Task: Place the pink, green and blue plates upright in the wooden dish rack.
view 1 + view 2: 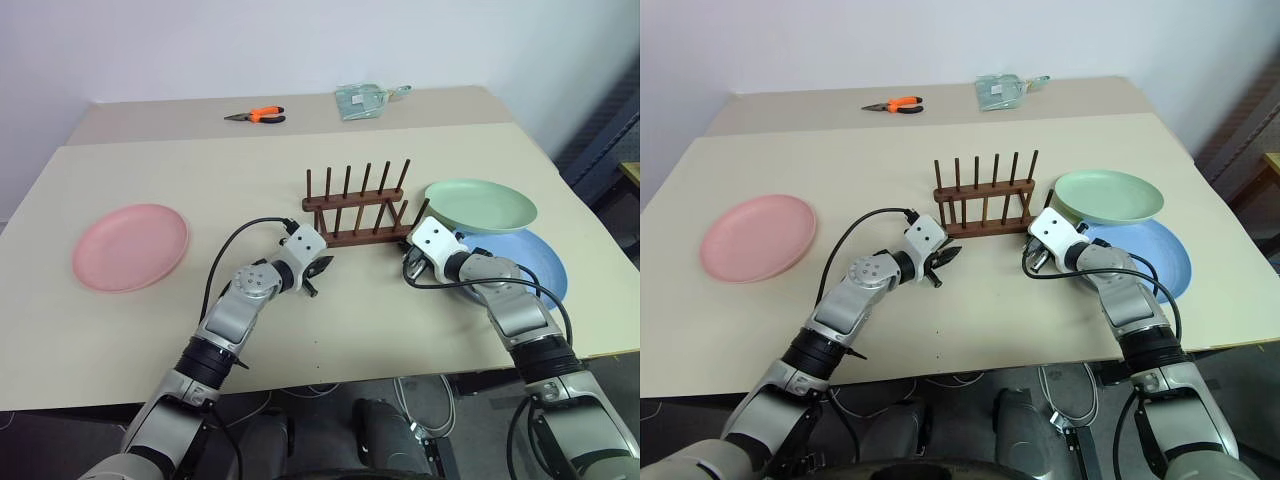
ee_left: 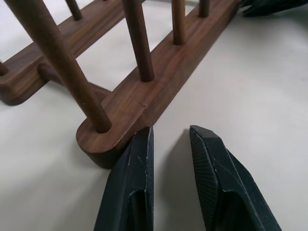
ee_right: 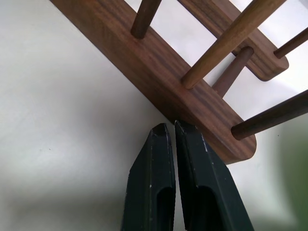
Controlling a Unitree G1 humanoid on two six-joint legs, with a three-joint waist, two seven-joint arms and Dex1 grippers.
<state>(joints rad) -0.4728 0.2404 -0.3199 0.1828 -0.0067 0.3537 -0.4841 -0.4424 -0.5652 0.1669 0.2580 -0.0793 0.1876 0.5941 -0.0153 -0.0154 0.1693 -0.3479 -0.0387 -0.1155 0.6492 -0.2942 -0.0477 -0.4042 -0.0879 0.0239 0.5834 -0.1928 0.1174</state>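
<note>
The wooden dish rack point(image 1: 357, 210) stands empty at the table's middle, its pegs upright. At the far left the pink plate point(image 1: 130, 246) lies flat. The green plate point(image 1: 480, 205) lies to the right of the rack, overlapping the blue plate point(image 1: 540, 262) nearer the front. My left gripper point(image 2: 171, 132) is low at the rack's left near corner, its fingers a little apart with nothing between them and one fingertip point(image 2: 143, 137) against the rail end. My right gripper point(image 3: 171, 126) is shut and empty, its tips at the near rail by the rack's right end.
Orange-handled pliers point(image 1: 257, 115) and a clear plastic dustpan point(image 1: 362, 101) lie on the rear table. The table's front edge point(image 1: 330, 375) runs beneath my forearms. Black cables loop over both wrists.
</note>
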